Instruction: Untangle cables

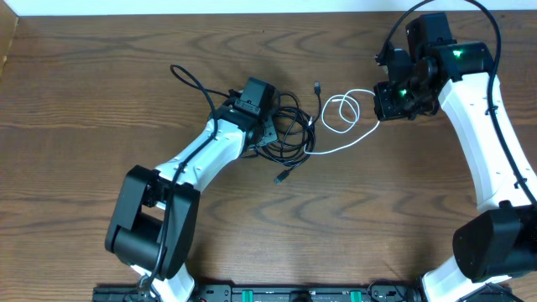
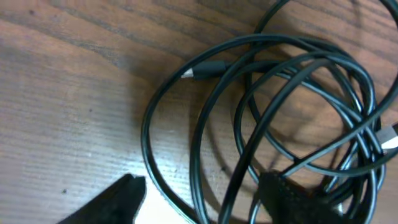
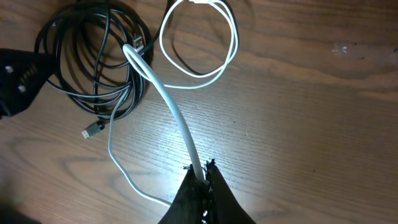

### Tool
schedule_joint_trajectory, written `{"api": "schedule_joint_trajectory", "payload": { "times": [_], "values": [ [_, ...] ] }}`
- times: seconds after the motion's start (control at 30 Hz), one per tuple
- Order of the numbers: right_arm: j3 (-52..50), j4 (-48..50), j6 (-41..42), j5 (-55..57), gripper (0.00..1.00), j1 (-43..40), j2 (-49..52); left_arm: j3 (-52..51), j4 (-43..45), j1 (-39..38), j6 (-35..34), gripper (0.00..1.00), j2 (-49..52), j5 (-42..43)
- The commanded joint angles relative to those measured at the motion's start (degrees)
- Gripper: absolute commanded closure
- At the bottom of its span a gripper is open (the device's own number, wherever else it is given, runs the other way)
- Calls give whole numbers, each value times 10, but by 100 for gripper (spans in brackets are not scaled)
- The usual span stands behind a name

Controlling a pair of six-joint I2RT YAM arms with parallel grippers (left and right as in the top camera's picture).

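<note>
Table: a brown wooden top (image 1: 84, 101) with both arms reaching in toward its middle.
Black cords: they lie as one tangled coil (image 1: 289, 138) flat on the wood just left of the middle, several loops laid over one another.
Loose ends: one black end with a small plug (image 1: 280, 178) trails out of the coil toward the near edge. Another plug (image 1: 317, 86) lies just beyond the coil on the far side.
White cord: (image 3: 177, 118) runs down from the right gripper's tips to the right edge of the black coil, where it meets the black loops. Further along it makes an open ring (image 3: 235, 43) lying flat on the wood between the coil and the right arm.
Left gripper: (image 2: 202, 180) is low over the black coil, its two fingers standing apart with several black strands running between them. Nothing is clamped that I can see.
Black plug: (image 2: 208, 70) in the left wrist view a plug lies on top of the coil, ahead of the fingers.
Right gripper: (image 3: 202, 177) has its jaws closed tight on the white cord, which comes straight out from between the tips.
Arm cord: a thicker black cord (image 1: 189, 80) runs along the top of the left arm and loops out to its gripper, apart from the coil.
</note>
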Motion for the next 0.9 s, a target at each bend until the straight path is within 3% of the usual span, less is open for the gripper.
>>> {"api": "schedule_joint_trajectory", "payload": {
  "times": [0.0, 0.07, 0.13, 0.2, 0.3, 0.33, 0.4, 0.47, 0.6, 0.77, 0.87],
  "values": [
    [-2, 0, 8, 4, 99, 0, 0, 0, 0, 0, -5, 26, 20, -4],
    [-2, 1, 8, 4, 99, 0, 0, 0, 0, 0, -5, 25, 32, -3],
    [-2, 3, 8, 4, 99, 0, 0, 0, 0, -1, -5, 35, 51, -3],
    [-2, 6, 8, 4, 99, 0, 0, 0, 0, -1, -5, 50, 63, -3],
    [-2, 9, 8, 4, 99, 0, 0, 0, -2, -1, -5, 85, 70, -4],
    [-2, 10, 8, 6, 99, 0, 0, 0, -2, -1, -5, 92, 70, -4],
    [-2, 12, 8, 16, 99, -2, 0, 0, -2, 3, -5, 92, 66, -28],
    [0, 9, 3, -50, 99, -16, -2, 0, -7, 19, -5, 93, 58, -93],
    [16, -21, -69, -157, 99, -64, -11, 0, -16, 63, -14, 93, 54, -140],
    [25, -44, -63, -154, 99, -186, -34, 0, -46, 140, -117, 92, 54, -155],
    [25, -49, -17, -157, 99, -264, -37, 0, -52, 178, -192, 92, 54, -96]
  ]
}}
